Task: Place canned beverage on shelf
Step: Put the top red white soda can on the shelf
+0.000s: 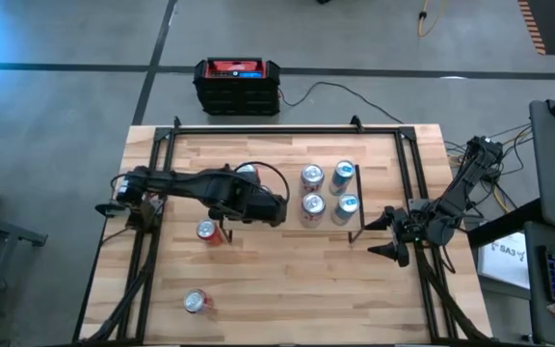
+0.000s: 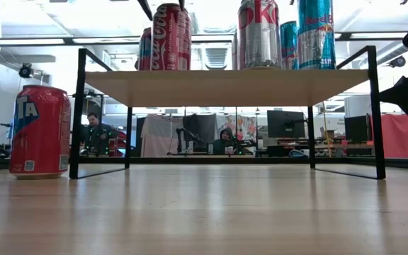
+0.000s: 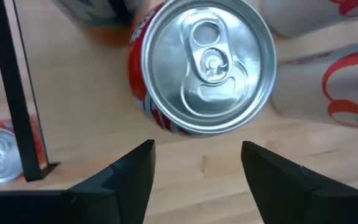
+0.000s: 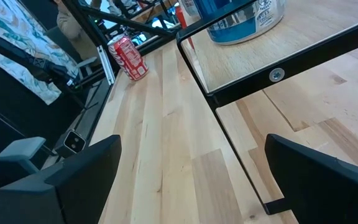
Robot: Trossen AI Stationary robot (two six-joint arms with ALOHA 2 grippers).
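In the left wrist view the left end effector point(image 3: 194, 171) shows its two fingers parted and empty, just short of a red can point(image 3: 201, 65) standing upright on the shelf point(image 1: 287, 198). From above, that arm reaches over the shelf's left part at frame centre. Four more cans point(image 1: 328, 191) stand to its right. The right end effector point(image 1: 390, 234) waits wide open, empty, at the shelf's right edge. Two red cans point(image 1: 206, 231) stand on the surface point(image 1: 287, 289) lower left

Cans on the shelf point(image 1: 355, 166): six visible. Cans on the tabletop beside the shelf: two, both red point(image 1: 207, 231) point(image 1: 196, 302). Shelves: one.
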